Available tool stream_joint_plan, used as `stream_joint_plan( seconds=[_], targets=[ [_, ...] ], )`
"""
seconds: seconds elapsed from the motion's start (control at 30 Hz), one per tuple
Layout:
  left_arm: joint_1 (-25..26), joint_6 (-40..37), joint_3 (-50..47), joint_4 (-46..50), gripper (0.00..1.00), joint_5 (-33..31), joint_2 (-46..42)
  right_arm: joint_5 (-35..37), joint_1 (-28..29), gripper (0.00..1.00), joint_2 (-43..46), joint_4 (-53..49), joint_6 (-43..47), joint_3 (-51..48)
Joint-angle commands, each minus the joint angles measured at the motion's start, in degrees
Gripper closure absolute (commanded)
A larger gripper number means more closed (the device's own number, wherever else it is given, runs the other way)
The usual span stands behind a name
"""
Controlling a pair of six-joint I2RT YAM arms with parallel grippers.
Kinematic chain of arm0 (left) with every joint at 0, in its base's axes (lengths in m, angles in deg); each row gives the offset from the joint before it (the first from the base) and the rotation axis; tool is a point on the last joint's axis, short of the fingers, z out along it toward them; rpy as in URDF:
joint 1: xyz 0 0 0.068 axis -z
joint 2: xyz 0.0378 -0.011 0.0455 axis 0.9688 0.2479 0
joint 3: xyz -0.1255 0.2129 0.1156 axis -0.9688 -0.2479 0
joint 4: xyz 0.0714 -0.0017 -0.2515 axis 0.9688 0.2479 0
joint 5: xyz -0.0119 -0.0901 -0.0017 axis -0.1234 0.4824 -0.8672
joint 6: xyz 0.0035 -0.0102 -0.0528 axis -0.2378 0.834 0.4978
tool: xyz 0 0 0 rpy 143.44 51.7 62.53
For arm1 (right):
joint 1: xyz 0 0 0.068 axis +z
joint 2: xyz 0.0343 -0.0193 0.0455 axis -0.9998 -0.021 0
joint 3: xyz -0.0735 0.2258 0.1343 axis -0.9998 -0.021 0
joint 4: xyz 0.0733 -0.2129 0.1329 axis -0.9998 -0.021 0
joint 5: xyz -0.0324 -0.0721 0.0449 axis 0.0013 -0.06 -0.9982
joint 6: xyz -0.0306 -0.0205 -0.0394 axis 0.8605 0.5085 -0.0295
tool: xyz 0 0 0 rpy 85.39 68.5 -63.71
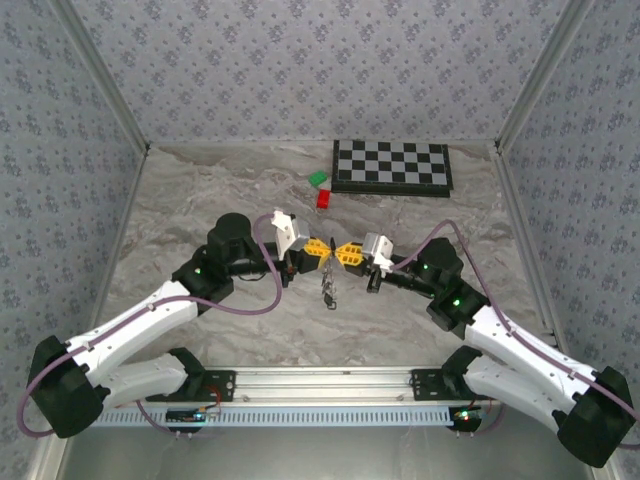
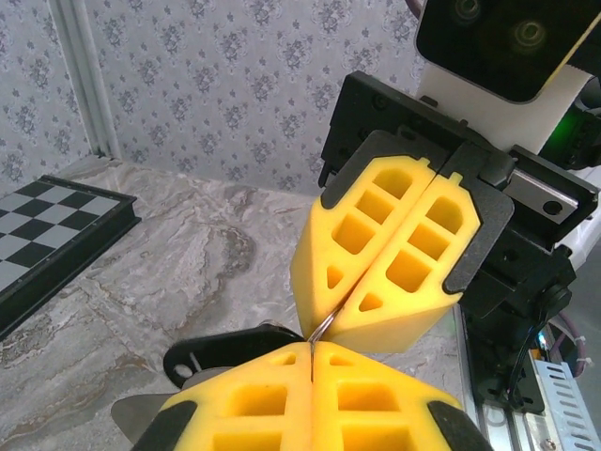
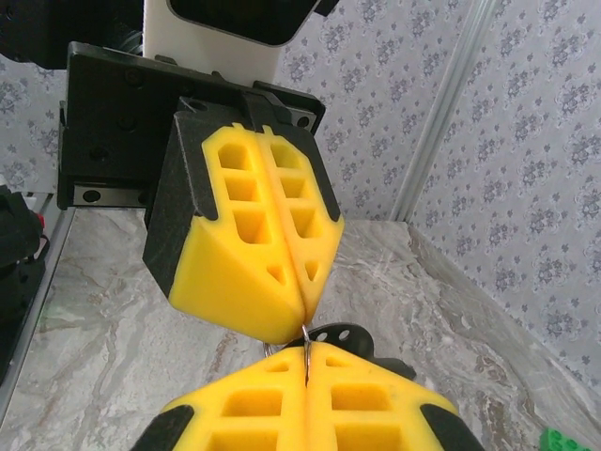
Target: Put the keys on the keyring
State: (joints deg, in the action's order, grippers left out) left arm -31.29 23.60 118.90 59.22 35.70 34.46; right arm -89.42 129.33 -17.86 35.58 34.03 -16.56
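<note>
Both my grippers meet tip to tip over the middle of the table, so the thing I work on lies between my two hands and not to one side. My left gripper (image 1: 322,250) has its yellow pads pressed fully together, and my right gripper (image 1: 345,254) is closed in the same way. In the left wrist view a thin silvery wire, which I take for the keyring (image 2: 324,329), runs from the seam of the right gripper (image 2: 336,315) straight into the seam of the left gripper (image 2: 312,349), so I judge that both pinch this wire, each from its own side. From the right wrist I see the same wire (image 3: 305,334) between my own tips (image 3: 306,349) and those of the left gripper (image 3: 302,315), with a black oval key head (image 3: 352,336) just behind it. From above, the keys (image 1: 328,288) hang as a small dark bunch under the meeting point, long axis downward to the table, as far as I can tell. Neither arm is nearer than the other; both touch the ring. How many keys are already on it is too small to tell. I think the next move depends on this short piece of wire between the tips, because there is almost no free room to slide anything along it.
</note>
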Motion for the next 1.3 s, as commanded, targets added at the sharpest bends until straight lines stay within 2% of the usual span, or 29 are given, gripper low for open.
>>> stream_joint_plan(
  seconds=[0.0,0.23,0.77,1.0,1.27],
  targets=[
    [0.0,-0.1,1.3,-3.2,1.00,0.8,-0.1,-1.5,1.7,1.00,-0.3,-2.5,1.8,1.7],
    [0.0,-0.5,1.1,-3.1,1.00,0.3,-0.8,1.1,1.0,1.00,1.5,-3.5,1.0,1.0],
    [-0.1,-0.8,0.9,-3.0,1.00,0.4,-1.2,-1.9,-2.3,1.00,1.5,-2.9,-4.0,1.0],
    [0.0,-1.2,0.5,-3.5,1.00,1.2,-1.4,-5.6,-4.6,1.00,0.7,-0.8,-7.6,1.0],
    [0.0,-1.1,0.7,-3.3,1.00,1.6,-1.1,-6.6,-4.9,1.00,-0.5,0.1,-7.9,1.8]
  ],
)
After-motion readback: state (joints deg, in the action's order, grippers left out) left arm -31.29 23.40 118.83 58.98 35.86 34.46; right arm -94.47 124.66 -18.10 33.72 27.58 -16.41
